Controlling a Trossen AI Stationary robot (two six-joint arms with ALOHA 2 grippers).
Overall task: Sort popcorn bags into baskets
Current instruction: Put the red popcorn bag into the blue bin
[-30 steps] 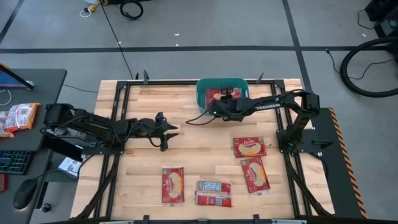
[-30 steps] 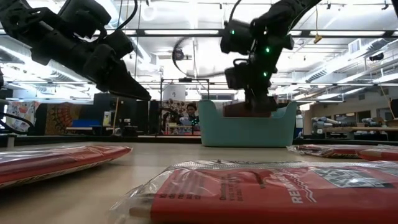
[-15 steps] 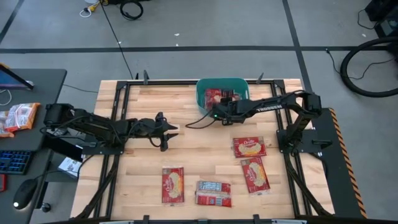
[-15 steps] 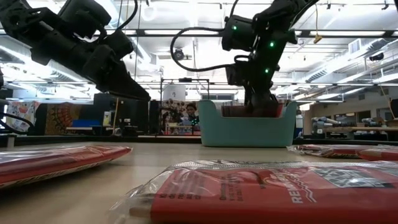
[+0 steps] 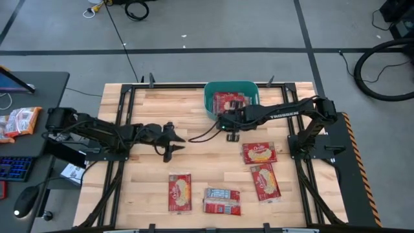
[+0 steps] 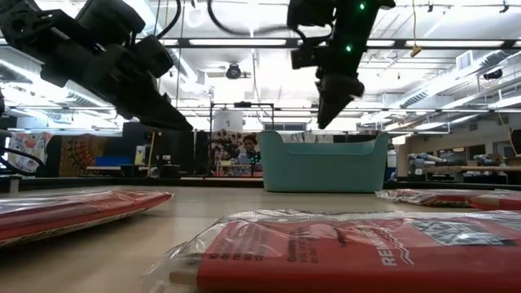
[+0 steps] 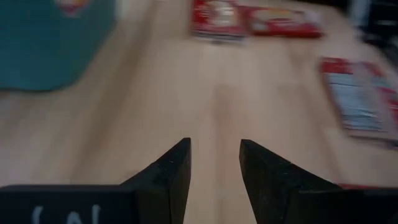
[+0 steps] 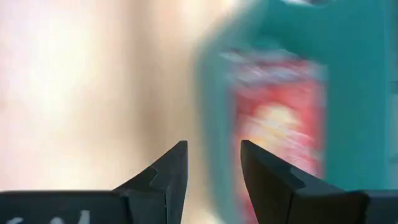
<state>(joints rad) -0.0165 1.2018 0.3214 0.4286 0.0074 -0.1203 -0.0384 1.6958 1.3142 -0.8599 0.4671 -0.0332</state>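
With nothing between its fingers, the right gripper (image 5: 231, 134) hangs parted over bare wood just in front of the teal basket (image 5: 211, 98), its arm reaching in from the table's right edge. From table level it (image 6: 327, 114) shows up high in the air, fingers pointing down, clear above the basket (image 6: 322, 161) rim. Its wrist camera backs that up: two dark fingers (image 8: 163, 175) apart with only blur between them, and past them the teal bin (image 8: 348, 93) with a red packet (image 8: 277, 121) lying inside.

That basket sits at the middle of the table's far edge, and from overhead you can see red popcorn bags in the basket (image 5: 229, 101).

Over on the left half of the table (image 5: 149, 181), the left gripper (image 5: 173, 139) is starting to move toward the near side, pointing toward the centre, fingers (image 7: 171, 171) spread and empty, plain wood showing in the gap.

Four bags are out on the wood. Two sit toward the right edge, one bag (image 5: 259, 153) just behind the other bag (image 5: 263, 182), close but whether they touch I cannot tell. Along the near edge lies a bag face up (image 5: 180, 192), and just beside it a bag showing its grey-white back (image 5: 222, 200).

Off the table's left side, a desk (image 5: 39, 84) carries an orange-red packet (image 5: 19, 122).
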